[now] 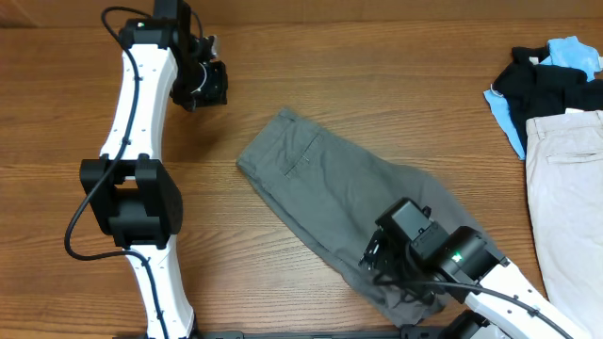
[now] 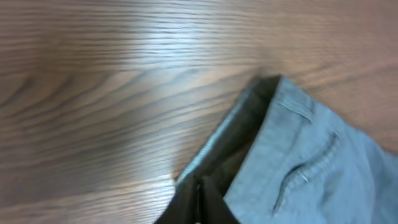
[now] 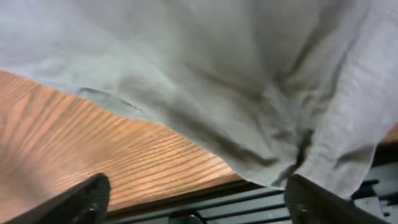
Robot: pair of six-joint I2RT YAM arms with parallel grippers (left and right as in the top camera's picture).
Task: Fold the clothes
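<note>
The grey trousers (image 1: 330, 193) lie folded lengthwise on the wooden table, running diagonally from the waistband at upper left to the leg ends at lower right. My left gripper (image 1: 203, 83) hangs over bare wood up left of the waistband, apart from the cloth. Its fingers (image 2: 199, 208) look shut and empty, and the waistband corner and a stitched pocket (image 2: 298, 168) show in the left wrist view. My right gripper (image 1: 379, 259) is over the leg end near the table's front edge. Its fingers (image 3: 199, 190) are wide open, with the grey cloth (image 3: 205, 81) just beyond them.
A heap of black and light-blue garments (image 1: 546, 80) lies at the far right. Pale beige trousers (image 1: 570, 188) lie below it along the right edge. The table's front edge and a dark frame (image 3: 249, 202) are right under my right gripper.
</note>
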